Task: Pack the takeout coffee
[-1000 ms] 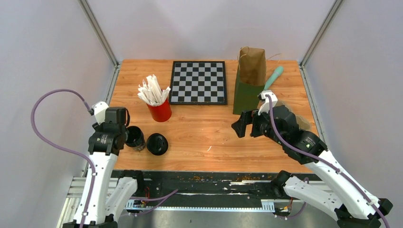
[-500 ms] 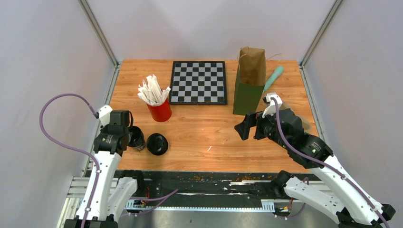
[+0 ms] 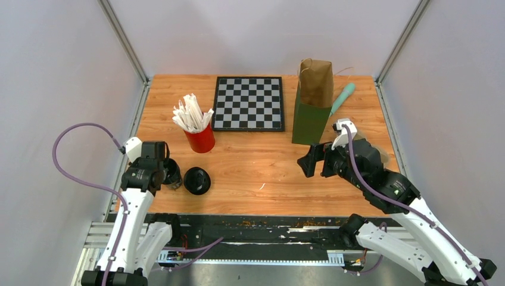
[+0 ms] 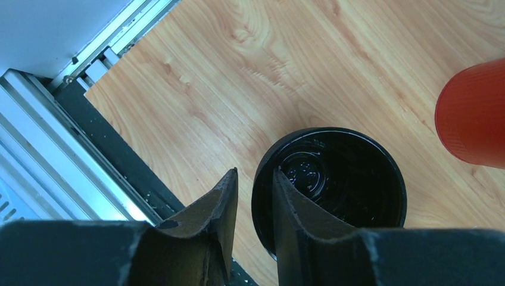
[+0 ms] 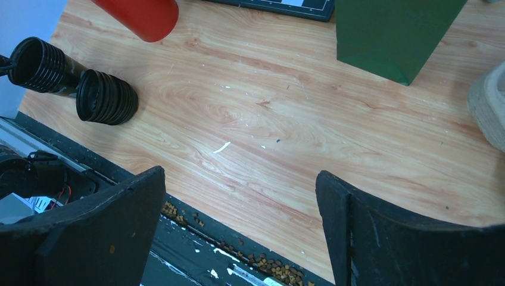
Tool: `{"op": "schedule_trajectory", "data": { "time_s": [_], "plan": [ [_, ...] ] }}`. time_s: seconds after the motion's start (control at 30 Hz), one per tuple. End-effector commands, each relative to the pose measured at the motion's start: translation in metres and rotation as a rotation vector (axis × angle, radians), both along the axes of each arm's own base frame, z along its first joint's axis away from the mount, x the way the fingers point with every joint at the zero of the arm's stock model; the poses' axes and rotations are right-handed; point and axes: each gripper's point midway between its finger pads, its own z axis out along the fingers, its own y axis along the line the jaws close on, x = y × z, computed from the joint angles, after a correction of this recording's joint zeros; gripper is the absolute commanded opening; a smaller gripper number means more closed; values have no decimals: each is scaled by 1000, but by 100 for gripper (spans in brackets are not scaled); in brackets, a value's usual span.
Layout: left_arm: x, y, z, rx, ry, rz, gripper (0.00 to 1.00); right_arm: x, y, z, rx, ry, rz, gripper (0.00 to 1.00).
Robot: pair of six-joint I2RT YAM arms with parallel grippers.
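We see the left hand (image 4: 255,199) closing on the rim of 1 coffee cup (image 3: 171,173) at the near left edge of the counter (image 3: 262,161); the other coffee cup (image 3: 197,180) stands just beside. The red cup (image 3: 202,141) holds white straws (image 3: 190,113). The paper bag (image 3: 311,113) stands beside the chessboard (image 3: 249,103). The right hand (image 5: 239,173) hangs open, empty.

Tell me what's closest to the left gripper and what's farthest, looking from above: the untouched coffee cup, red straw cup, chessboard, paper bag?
1. Untouched coffee cup, just right of the left gripper, which is closing on the other coffee cup.
2. Red straw cup, behind that.
3. Chessboard, back middle.
4. Paper bag, back right.
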Motion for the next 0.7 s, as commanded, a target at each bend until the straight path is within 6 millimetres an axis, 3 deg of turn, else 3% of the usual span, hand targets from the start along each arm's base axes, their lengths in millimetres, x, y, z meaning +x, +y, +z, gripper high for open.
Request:
{"op": "schedule_trajectory", "data": {
  "time_s": [0.0,0.3,0.57,0.67],
  "plan": [
    [8,4,5,-4,-59,50,34,-2,-9,15,2,-42,-22,96],
    [11,3,4,-1,-64,26,26,-4,-12,13,6,-35,-36,96],
    [11,4,4,3,-69,30,25,-3,-13,15,-2,-32,-40,95],
    [11,3,3,3,-62,27,30,-3,-12,15,3,-28,-40,95]
  ]
}}
